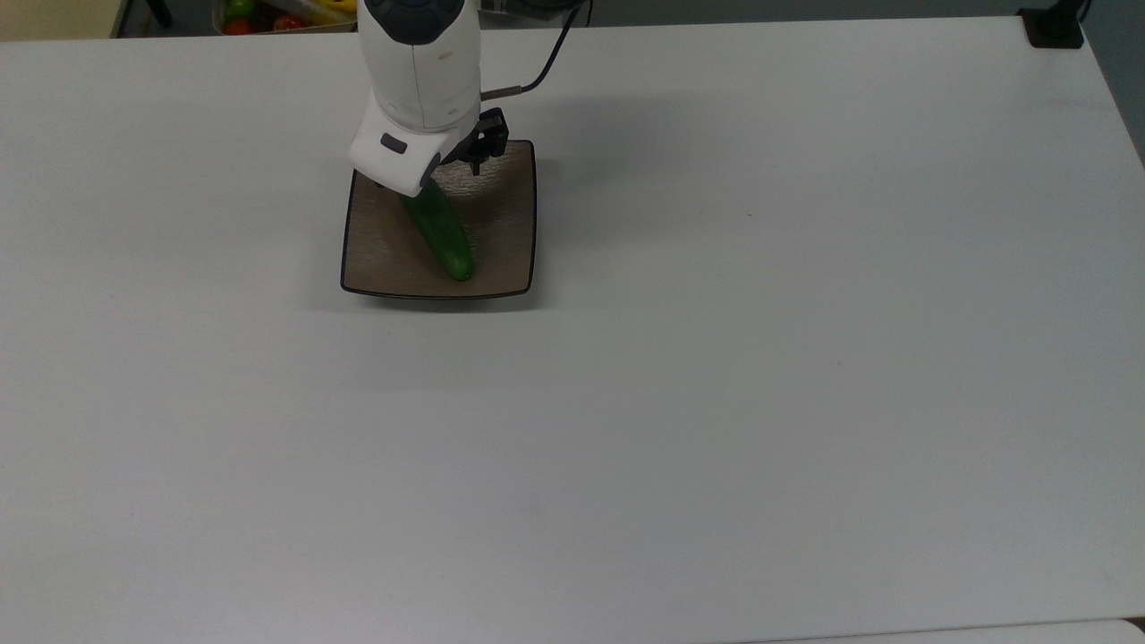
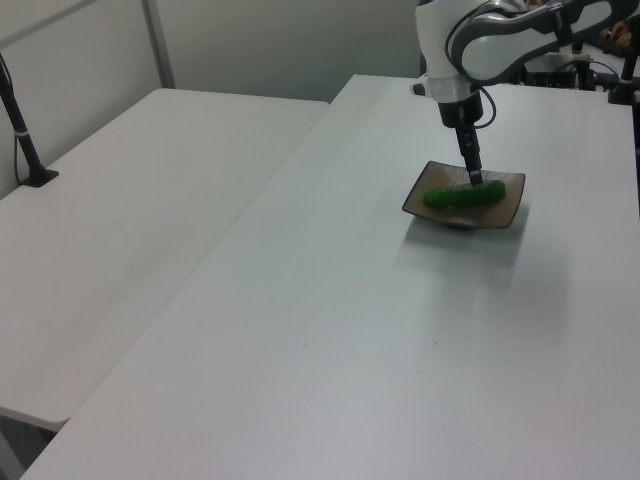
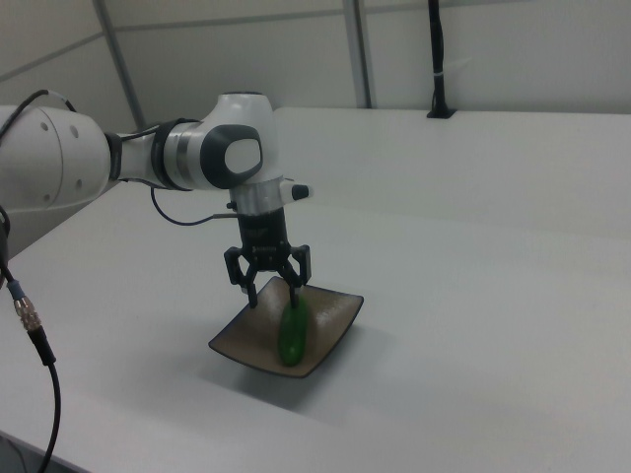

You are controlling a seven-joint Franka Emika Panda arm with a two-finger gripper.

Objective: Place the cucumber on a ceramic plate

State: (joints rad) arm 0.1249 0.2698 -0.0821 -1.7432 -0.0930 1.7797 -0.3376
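Observation:
The dark green cucumber (image 1: 443,237) lies flat on the square brown ceramic plate (image 1: 503,224), running from near the plate's middle toward its front edge in the top view. In the right view my gripper (image 3: 274,298) stands open just above the plate (image 3: 335,317), its fingers spread wide. One finger comes down by the far end of the cucumber (image 3: 293,335). The left view has the gripper (image 2: 470,175) directly over the cucumber (image 2: 460,198), which rests across the plate (image 2: 511,190). In the top view the white hand hides the cucumber's far end.
A bin of coloured fruit (image 1: 268,13) sits past the table's far edge at the top view's left. A black post base (image 1: 1055,27) stands at the far right corner. A second white table (image 2: 120,200) with a black pole (image 2: 25,140) adjoins on the left view's left.

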